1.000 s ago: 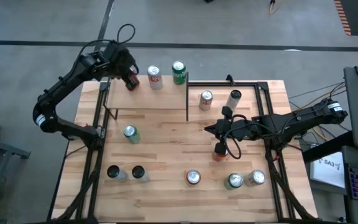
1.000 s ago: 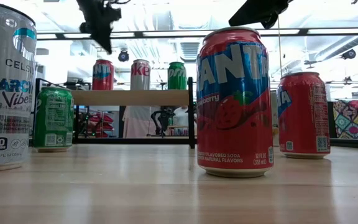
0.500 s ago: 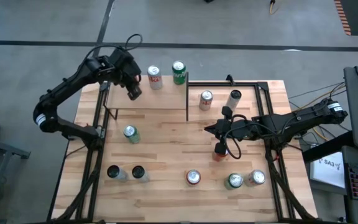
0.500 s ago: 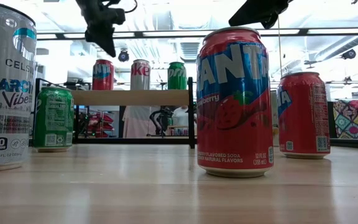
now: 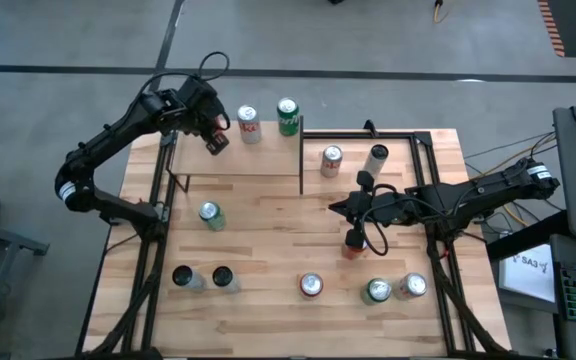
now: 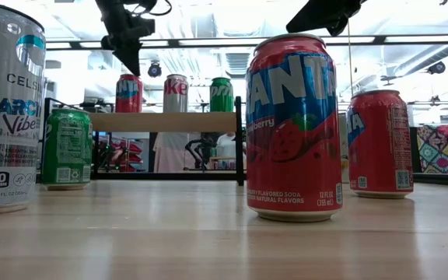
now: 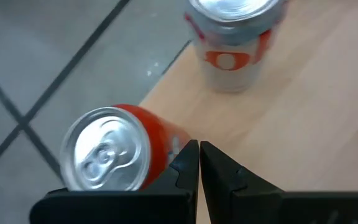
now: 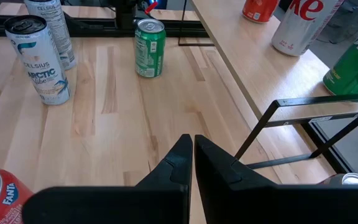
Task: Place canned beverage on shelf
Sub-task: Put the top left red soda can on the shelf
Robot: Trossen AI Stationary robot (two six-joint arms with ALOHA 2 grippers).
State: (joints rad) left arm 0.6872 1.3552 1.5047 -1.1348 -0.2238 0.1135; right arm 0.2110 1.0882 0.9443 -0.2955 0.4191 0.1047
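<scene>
A grey floor crossed by dark lines surrounds the plank-striped tabletop (image 5: pixel 268 240) in the high view, where the shelf (image 5: pixel 238 158) stands at the far left part of the table, carrying a red can (image 5: pixel 211 131), a silver can (image 5: pixel 249 124) and a green can (image 5: pixel 287 116). The left arm reaches over the shelf's far left corner, its left gripper (image 5: pixel 216 144) closed and empty just beside the red can; the right arm stretches in from the right, its right gripper (image 5: pixel 336 207) closed over the middle of the table. In the low view a bright room with ceiling lights lies behind the shelf (image 6: pixel 164 121), the three cans stand upright on it, and the left gripper (image 6: pixel 131 56) hangs above the red can (image 6: pixel 128 92). The left wrist view shows closed fingers (image 7: pixel 186 169) touching or nearly touching the red can's (image 7: pixel 114 152) side, the silver can (image 7: pixel 235 40) farther off on the pale board. The right wrist view shows closed fingers (image 8: pixel 178 160) above bare planks, the shelf (image 8: pixel 260 62) ahead.
</scene>
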